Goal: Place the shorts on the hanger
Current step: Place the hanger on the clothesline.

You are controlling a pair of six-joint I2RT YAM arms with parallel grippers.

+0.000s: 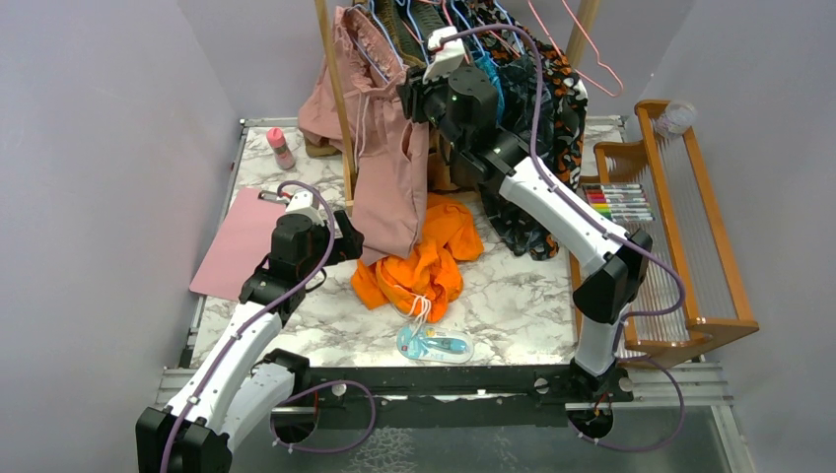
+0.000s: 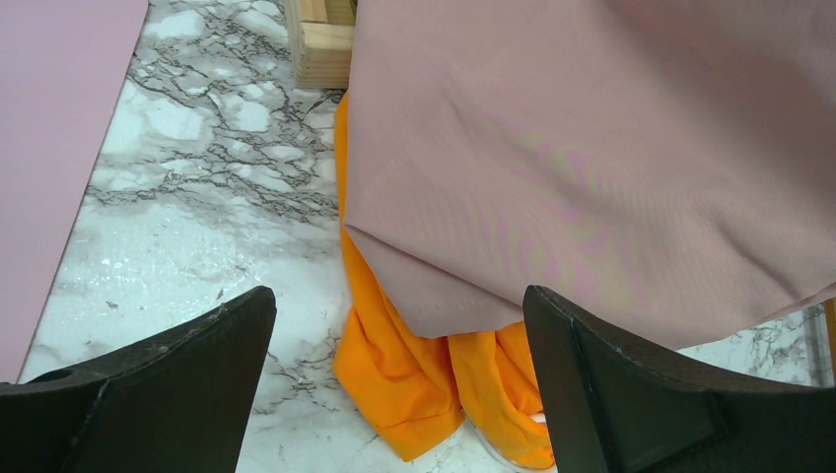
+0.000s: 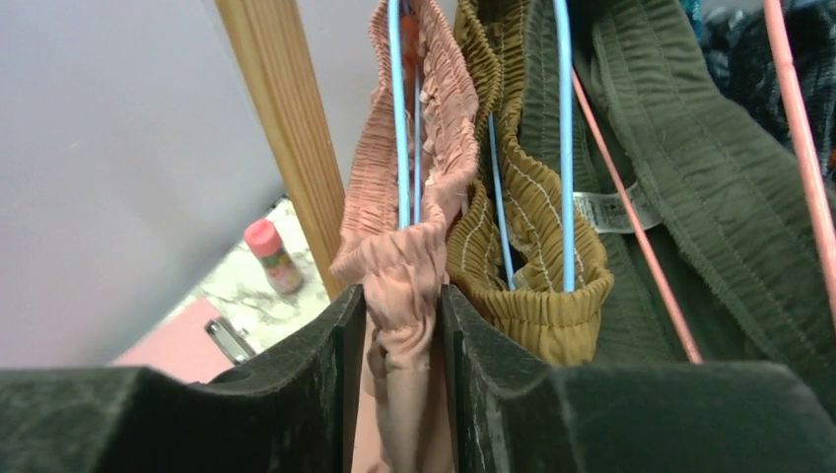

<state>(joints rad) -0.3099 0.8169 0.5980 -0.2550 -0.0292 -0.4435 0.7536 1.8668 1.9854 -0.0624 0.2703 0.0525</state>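
Observation:
The dusty pink shorts (image 1: 386,168) hang from the rack, their leg reaching down to the table. In the right wrist view the gathered pink waistband (image 3: 419,128) sits over the light blue wire hanger (image 3: 399,108). My right gripper (image 3: 402,315) is partly open around the waistband's bunched lower end, high at the rack (image 1: 434,79). My left gripper (image 2: 399,345) is open and empty, low over the table, with the shorts' hem (image 2: 592,187) just beyond its fingers; it shows in the top view (image 1: 345,241) beside the hanging leg.
Bright orange shorts (image 1: 424,261) lie under the pink leg. Mustard shorts (image 3: 537,227) on another blue hanger, dark green clothes (image 3: 710,187) and pink hangers (image 3: 803,128) crowd the rack. A wooden post (image 1: 340,108), pink-capped bottle (image 1: 281,148), pink pad (image 1: 237,241), marker rack (image 1: 680,217) and a packet (image 1: 434,345) stand around.

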